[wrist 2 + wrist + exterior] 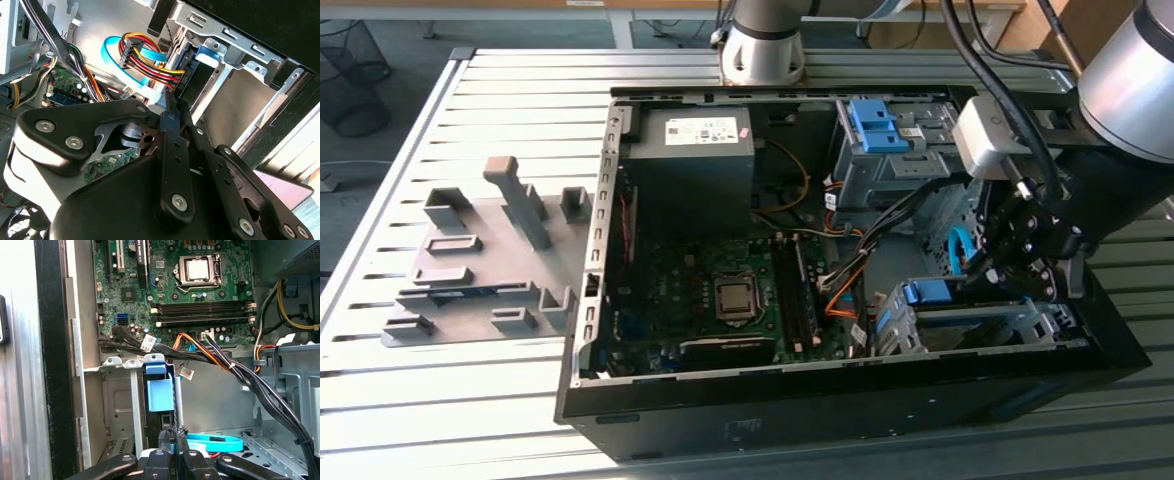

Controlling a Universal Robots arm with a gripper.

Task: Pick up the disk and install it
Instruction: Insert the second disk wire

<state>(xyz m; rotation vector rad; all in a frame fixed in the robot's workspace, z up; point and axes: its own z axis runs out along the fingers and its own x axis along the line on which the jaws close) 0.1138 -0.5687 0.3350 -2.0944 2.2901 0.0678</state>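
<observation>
Gripper (172,447) fingers nearly together, pinched on the disk's (159,395) rear edge. Disk sits edge-on in the lower drive cage (116,405), blue caddy tab up, at about 4 o'clock in the open case (587,300) in the exterior view. Blue SATA cable (125,60) just beside gripper.
</observation>
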